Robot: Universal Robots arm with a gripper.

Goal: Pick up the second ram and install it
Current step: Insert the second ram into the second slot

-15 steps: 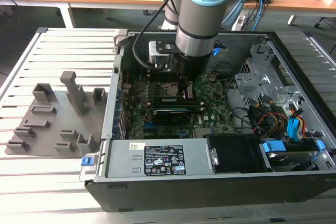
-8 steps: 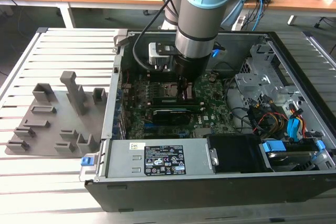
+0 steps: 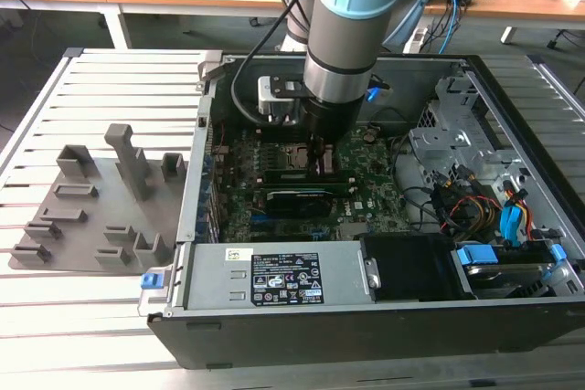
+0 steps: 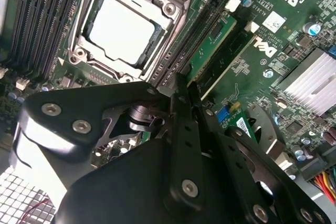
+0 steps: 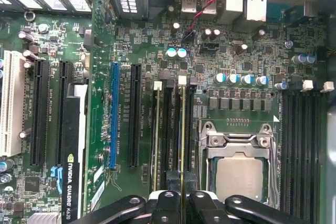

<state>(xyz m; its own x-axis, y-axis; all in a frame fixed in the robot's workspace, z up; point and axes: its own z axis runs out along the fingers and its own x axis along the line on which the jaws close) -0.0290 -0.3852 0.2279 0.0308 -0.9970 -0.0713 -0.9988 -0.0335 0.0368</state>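
One gripper (image 5: 181,195) is down inside the open computer case (image 3: 512,317), clenched on the second ram (image 5: 181,129). That stick stands on edge in a memory slot just beside the processor socket (image 5: 240,169), next to another ram stick (image 4: 212,43) already seated.

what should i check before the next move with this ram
1. Claw shut on the ram, stick edge-on between its fingers: ok
2. Ram running along a slot beside the socket: ok
3. Ram pressed fully down into the slot: cannot tell
4. White latch at the ram's far end closed: cannot tell
5. Black card apart from the claw: ok
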